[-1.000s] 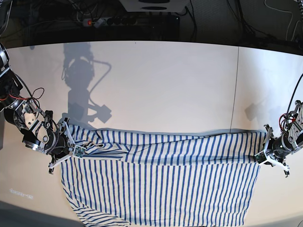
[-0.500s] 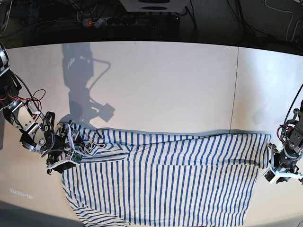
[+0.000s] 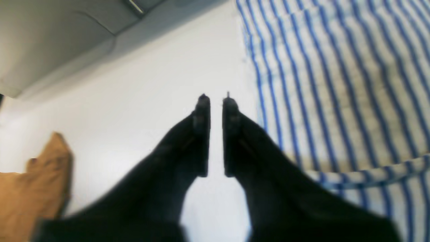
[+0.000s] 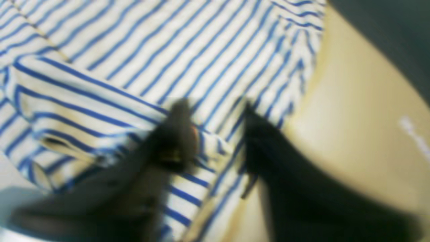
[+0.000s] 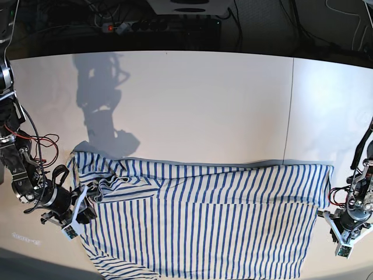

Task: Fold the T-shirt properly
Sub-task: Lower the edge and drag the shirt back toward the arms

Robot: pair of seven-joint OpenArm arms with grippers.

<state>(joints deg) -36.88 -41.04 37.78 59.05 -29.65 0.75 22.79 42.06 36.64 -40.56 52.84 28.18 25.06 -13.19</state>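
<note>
The T-shirt (image 5: 198, 227), white with thin blue stripes, lies spread across the near half of the table, its far edge folded over towards me. In the left wrist view my left gripper (image 3: 215, 99) is slightly open and empty over bare table, just beside the T-shirt's (image 3: 336, 84) hem edge. In the base view it (image 5: 340, 242) sits off the cloth's right end. My right gripper (image 4: 214, 111) hovers over the rumpled T-shirt (image 4: 134, 50), jaws apart with striped cloth showing between them; the frame is blurred. In the base view it (image 5: 74, 214) is at the cloth's left end.
A tan cloth-like thing (image 3: 30, 188) lies on the table left of the left gripper. A seam (image 5: 288, 111) runs across the white tabletop. Cables and a power strip (image 5: 169, 26) lie in the dark strip behind the table.
Both grippers have let go of the shirt's folded edge and pulled back towards the near side. The right one moved down along the left end; the left one moved off the cloth.
</note>
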